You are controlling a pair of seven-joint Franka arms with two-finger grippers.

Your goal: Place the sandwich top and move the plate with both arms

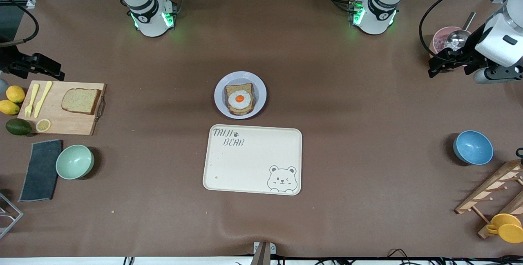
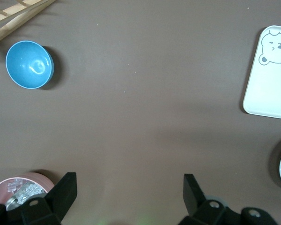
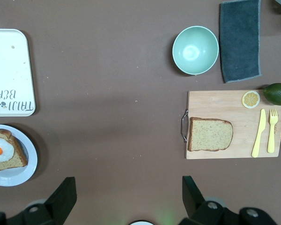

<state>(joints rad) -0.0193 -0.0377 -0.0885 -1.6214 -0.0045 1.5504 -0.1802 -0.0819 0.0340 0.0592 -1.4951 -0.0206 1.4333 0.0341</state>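
The sandwich top [image 1: 81, 101], a speckled brown bread slice [image 3: 210, 134], lies flat on a wooden cutting board [image 1: 61, 124] at the right arm's end of the table. The lavender-white plate [image 1: 259, 89] sits mid-table and carries bread with a fried egg [image 1: 239, 99] on it; its rim also shows as plate [image 3: 25, 164]. My right gripper [image 3: 127, 191] hangs open and empty over bare table beside the board, right gripper [image 1: 55, 72]. Open and empty too, my left gripper [image 2: 129, 187] hovers by a pink bowl, left gripper [image 1: 434, 66].
The cream bear tray [image 1: 252, 159] lies just nearer the front camera than the plate. A green bowl [image 1: 74, 161], dark cloth [image 1: 41, 170], lemons [image 1: 15, 93] and an avocado [image 1: 18, 126] surround the board. A blue bowl [image 1: 473, 147], pink bowl with ladle [image 1: 443, 38] and wooden rack [image 1: 496, 191] occupy the left arm's end.
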